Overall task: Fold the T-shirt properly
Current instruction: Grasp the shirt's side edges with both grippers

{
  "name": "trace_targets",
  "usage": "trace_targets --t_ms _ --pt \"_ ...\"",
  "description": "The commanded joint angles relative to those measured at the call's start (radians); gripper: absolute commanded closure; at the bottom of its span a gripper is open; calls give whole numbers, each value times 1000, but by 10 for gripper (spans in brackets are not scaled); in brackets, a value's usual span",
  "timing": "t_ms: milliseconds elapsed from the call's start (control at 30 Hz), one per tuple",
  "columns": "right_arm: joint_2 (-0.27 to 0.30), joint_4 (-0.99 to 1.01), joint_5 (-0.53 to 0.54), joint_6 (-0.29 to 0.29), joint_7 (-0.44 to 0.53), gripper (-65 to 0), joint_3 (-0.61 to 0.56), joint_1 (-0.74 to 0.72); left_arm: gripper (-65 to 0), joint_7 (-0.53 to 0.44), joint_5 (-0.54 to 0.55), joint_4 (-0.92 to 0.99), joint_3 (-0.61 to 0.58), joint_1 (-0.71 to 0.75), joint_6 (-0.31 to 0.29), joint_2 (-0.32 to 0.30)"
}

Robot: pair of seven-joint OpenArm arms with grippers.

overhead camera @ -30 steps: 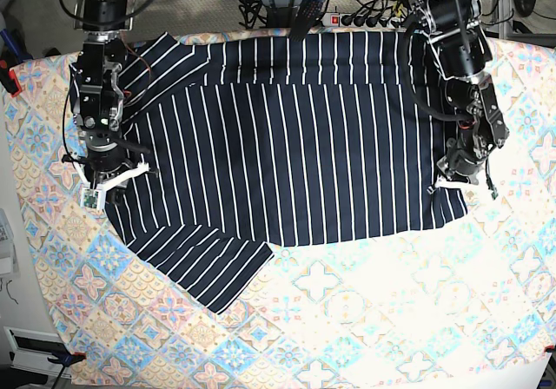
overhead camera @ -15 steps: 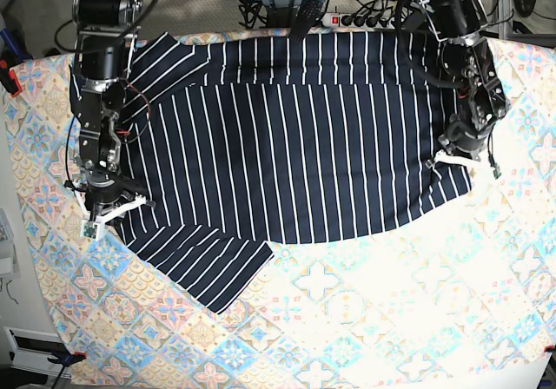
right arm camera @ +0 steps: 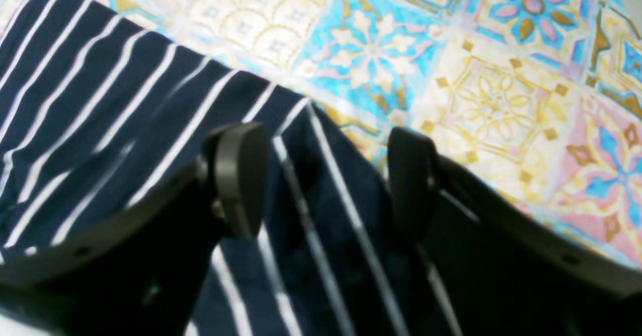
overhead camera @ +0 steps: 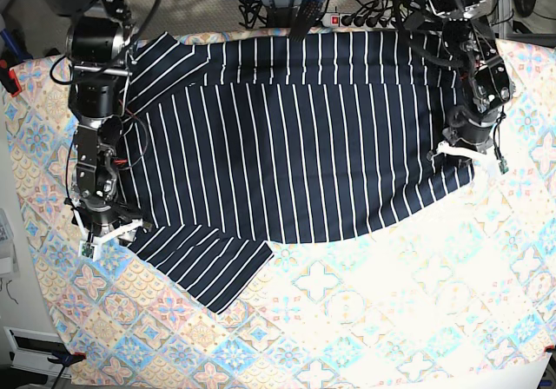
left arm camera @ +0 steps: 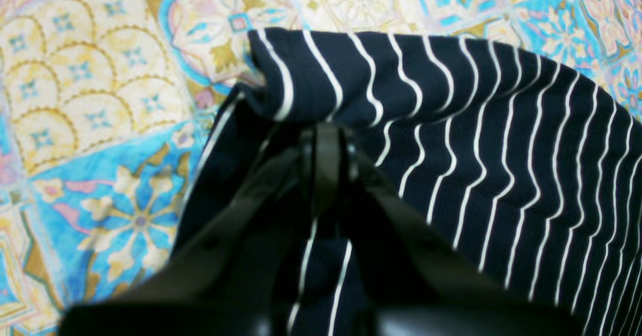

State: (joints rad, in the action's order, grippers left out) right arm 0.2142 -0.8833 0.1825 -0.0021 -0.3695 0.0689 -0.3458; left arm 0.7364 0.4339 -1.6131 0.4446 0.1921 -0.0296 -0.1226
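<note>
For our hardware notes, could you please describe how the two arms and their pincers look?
Both arms are black, jointed metal with exposed black cables. The left pincer and right pincer have white brackets at their tips in the base view. Up close, the right pincer's fingers are dark grey, rounded pads; the left pincer's are glossy black.

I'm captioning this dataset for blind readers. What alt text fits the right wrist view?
Two dark fingers of the right gripper stand apart over the edge of a navy T-shirt with thin white stripes, with a fold of the fabric lying between them. Beyond the shirt's edge lies a pastel tile-patterned cloth in blue, pink and cream.
</note>
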Motion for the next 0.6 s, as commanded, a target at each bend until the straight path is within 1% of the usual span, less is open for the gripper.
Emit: trace_targets --t_ms 0,100,167,200,300,400,567 --pt "15 -1 -2 1 25 -372 1 -40 0 -19 6 -37 4 2 -3 -12" --pt "17 49 -2 1 34 -371 1 -66 0 -19 6 -56 4 11 -3 -10" --pt "17 97 -2 1 65 -371 -5 -82 0 -19 6 -54 4 11 -3 -10" --pt "20 120 -2 1 80 -371 -28 -91 0 -19 6 -54 4 11 -3 -10" --pt "58 151 -2 1 117 -371 -136 -95 0 -19 6 -54 4 11 -3 -10" --pt "61 152 -1 1 149 -371 -240 -95 0 -19 6 -54 4 11 -3 -10" --pt "61 204 1 3 158 -371 -248 -95 0 -19 6 -54 4 10 -3 -10"
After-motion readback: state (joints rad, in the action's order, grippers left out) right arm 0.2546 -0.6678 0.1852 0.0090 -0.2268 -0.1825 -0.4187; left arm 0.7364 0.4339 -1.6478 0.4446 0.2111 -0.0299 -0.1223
